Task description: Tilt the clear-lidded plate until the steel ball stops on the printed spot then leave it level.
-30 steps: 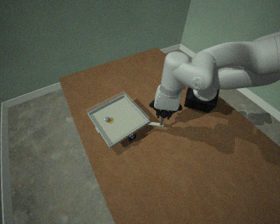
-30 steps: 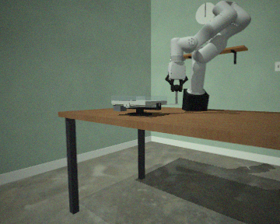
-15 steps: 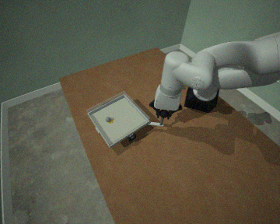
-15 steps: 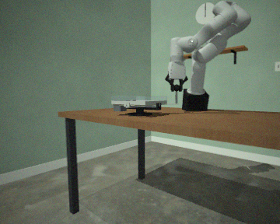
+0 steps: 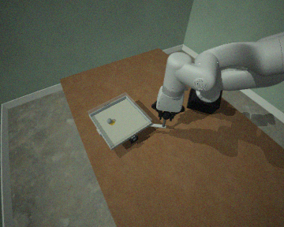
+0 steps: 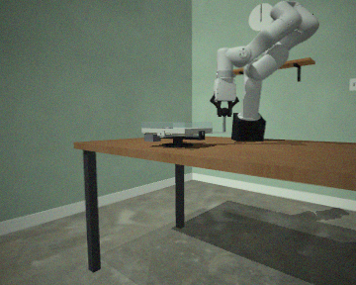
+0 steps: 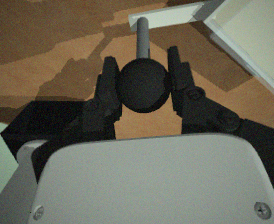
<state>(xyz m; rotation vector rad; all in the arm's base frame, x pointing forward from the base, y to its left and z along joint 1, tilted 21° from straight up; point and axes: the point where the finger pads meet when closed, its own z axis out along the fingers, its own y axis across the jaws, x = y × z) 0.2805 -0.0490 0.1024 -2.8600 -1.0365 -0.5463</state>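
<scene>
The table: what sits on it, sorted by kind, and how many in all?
Robot arm: 1, its fingers shut on a dark knob with a grey stem
Clear-lidded plate: 1
Steel ball: 1
Yellow spot: 1
Small grey block beside the plate: 1
Total: 5
</scene>
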